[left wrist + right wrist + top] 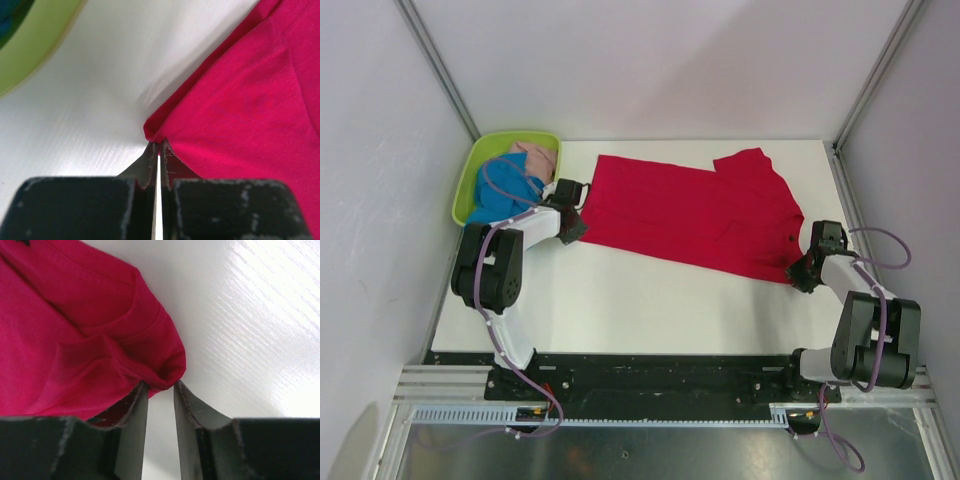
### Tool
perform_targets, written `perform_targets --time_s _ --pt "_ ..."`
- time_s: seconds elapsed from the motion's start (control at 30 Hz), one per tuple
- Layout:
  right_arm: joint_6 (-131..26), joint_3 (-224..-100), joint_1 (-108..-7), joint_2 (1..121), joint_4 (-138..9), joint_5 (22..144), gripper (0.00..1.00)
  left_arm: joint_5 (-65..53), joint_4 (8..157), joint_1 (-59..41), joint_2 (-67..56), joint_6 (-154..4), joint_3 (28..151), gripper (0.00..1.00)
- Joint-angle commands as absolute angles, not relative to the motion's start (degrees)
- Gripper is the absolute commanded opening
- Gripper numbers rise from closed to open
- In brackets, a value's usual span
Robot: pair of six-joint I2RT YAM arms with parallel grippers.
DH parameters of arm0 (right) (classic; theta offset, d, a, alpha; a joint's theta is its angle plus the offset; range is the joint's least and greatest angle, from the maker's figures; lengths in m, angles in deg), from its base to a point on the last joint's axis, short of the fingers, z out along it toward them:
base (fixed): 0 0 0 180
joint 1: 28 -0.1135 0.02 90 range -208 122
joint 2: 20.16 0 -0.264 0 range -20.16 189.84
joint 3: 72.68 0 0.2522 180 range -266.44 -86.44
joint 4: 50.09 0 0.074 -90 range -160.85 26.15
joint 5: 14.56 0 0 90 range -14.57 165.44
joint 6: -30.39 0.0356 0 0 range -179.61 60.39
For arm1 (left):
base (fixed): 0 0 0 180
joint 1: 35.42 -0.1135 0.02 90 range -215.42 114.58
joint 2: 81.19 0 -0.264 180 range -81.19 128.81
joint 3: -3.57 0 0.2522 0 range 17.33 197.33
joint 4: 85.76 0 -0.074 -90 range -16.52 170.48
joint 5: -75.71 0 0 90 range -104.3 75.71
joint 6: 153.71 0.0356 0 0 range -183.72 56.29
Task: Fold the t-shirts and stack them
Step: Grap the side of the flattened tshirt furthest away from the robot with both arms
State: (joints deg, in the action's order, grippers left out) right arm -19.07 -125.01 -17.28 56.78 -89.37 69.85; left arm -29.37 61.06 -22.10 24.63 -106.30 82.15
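Red cloth covers much of the desk (650,300): the red t-shirt (690,215) lies spread flat between your two sets of fingers. Your left fingers (150,160) are clenched on its near left corner. The cloth puckers right at their tips, and the rest of the shirt runs away to the right of them. Your right fingers (141,400) stand apart. A rolled fold of the shirt's edge sits just at their tips, and bare white desk shows in the gap between them, so nothing is clamped there. To the left of the left fingers and beyond them, the lime-green basket (470,180) holds the blue t-shirt (505,195) and the pale pink t-shirt (532,155), bunched together, well apart from the right fingers.
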Motion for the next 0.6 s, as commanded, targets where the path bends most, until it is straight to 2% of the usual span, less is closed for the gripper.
perform_targets --time_s 0.0,0.07,0.13,0.57 --pt "-19.0 -124.9 -17.0 58.2 -86.7 68.1 0.23 -31.5 61.1 -22.4 25.0 -106.0 82.1 0.00" --pt "-19.3 -124.9 -17.0 58.3 -87.0 67.6 0.09 -31.8 61.1 -22.5 24.5 -106.1 81.7 0.00" --pt "-19.4 -125.0 -17.0 58.2 -87.6 67.2 0.02 -32.3 61.1 -22.5 23.8 -106.3 81.0 0.00" --pt "-15.9 -125.5 -16.8 52.6 -98.0 66.3 0.00 -36.3 59.6 -22.5 13.8 -110.4 71.6 0.00"
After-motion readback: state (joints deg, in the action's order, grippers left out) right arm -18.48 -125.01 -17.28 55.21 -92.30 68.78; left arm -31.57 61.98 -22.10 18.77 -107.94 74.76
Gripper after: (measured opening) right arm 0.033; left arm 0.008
